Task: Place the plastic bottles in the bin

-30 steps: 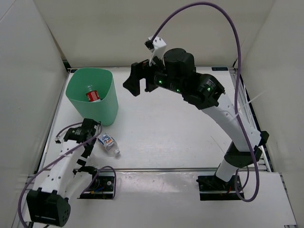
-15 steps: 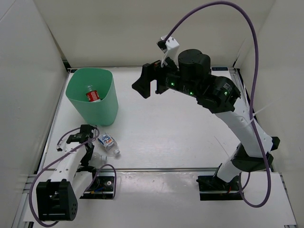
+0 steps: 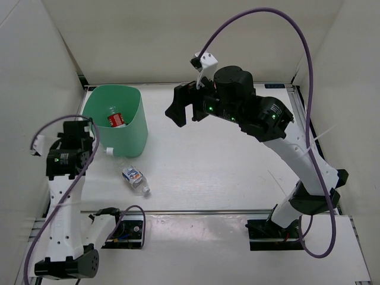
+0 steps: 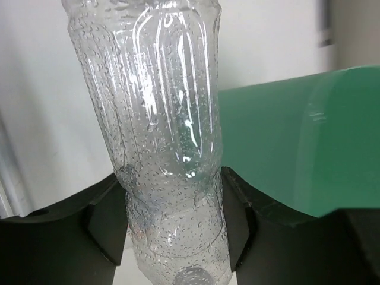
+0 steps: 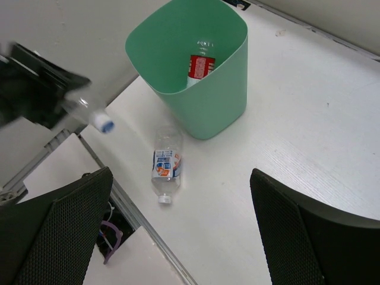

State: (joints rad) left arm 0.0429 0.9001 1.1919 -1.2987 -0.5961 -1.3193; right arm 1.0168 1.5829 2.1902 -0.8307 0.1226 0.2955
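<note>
Just left of the bin [image 3: 127, 139], your left gripper [image 4: 172, 219] is clamped on the unlabelled bottle [image 4: 166, 119], whose cap end pokes right toward the green wall. The opening lies right and slightly far, so this arm is the nearer. A blue-white-labelled bottle [image 3: 135, 178] lies on the tabletop just near of the bin, and a red-labelled bottle [image 3: 116, 119] is inside. Your right gripper [image 3: 183, 110] hangs wide open, well apart. No fourth bottle shows.

Mint-green bin [image 3: 132, 133]. Inside, red bottle [image 3: 116, 120]: red label, clear body. Near it, blue-white bottle [image 3: 135, 177]: blue-and-white label, white cap. Left, clear bottle [image 4: 172, 119]: white cap, droplet-speckled. White table [image 3: 225, 166]; purple cables [image 3: 297, 35].
</note>
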